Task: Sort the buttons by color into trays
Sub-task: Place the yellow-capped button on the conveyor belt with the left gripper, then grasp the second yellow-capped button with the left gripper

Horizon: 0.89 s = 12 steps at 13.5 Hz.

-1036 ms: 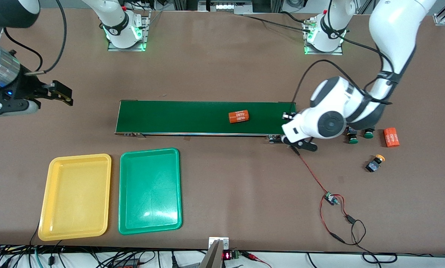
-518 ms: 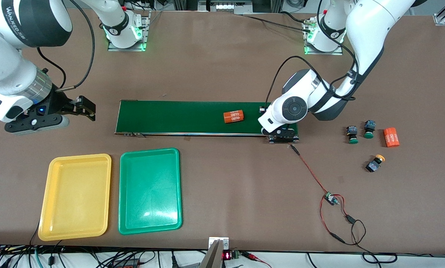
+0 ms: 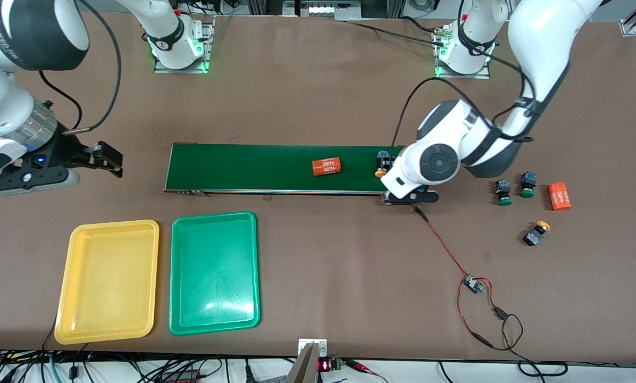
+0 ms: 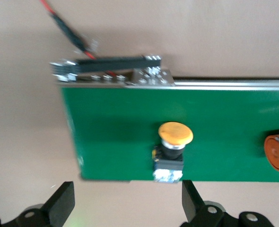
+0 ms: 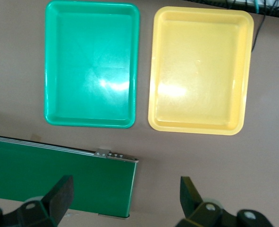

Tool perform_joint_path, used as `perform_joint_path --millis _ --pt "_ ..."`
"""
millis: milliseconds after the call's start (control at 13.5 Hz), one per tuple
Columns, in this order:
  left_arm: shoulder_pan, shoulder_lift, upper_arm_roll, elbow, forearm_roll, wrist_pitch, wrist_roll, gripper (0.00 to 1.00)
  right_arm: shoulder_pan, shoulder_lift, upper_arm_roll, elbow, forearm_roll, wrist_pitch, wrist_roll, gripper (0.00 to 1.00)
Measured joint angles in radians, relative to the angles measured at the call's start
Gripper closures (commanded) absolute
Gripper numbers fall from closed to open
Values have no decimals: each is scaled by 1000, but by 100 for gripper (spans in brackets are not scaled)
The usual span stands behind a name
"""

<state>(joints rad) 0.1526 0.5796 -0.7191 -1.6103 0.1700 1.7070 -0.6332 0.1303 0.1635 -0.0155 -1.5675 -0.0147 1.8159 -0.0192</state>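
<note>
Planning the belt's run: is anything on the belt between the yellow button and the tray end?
Yes: an orange cylinder lies on the conveyor belt, between the yellow button and the belt's end toward the right arm.

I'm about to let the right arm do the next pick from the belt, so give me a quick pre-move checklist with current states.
1. Yellow-capped push-button lies on the dark-green conveyor belt, free of any grip: ok.
2. Left gripper open, above the belt's end: ok.
3. Right gripper open, holding nothing: ok.
4. Yellow plastic tray and green plastic tray hold nothing: ok.
5. Orange numbered cylinder also on the belt, ahead of the button: not ok.
6. Belt running: cannot tell.
</note>
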Motion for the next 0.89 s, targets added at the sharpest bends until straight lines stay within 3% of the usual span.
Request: perform_joint_path --millis 296,518,888 --pt "49 -12 75 131 38 -95 1 0 4 27 9 1 1 52 0 0" --pt "68 13 166 132 179 -95 27 0 61 32 17 3 1 37 3 0" --pt "105 90 206 132 438 -50 272 0 38 33 3 8 6 -31 5 0"
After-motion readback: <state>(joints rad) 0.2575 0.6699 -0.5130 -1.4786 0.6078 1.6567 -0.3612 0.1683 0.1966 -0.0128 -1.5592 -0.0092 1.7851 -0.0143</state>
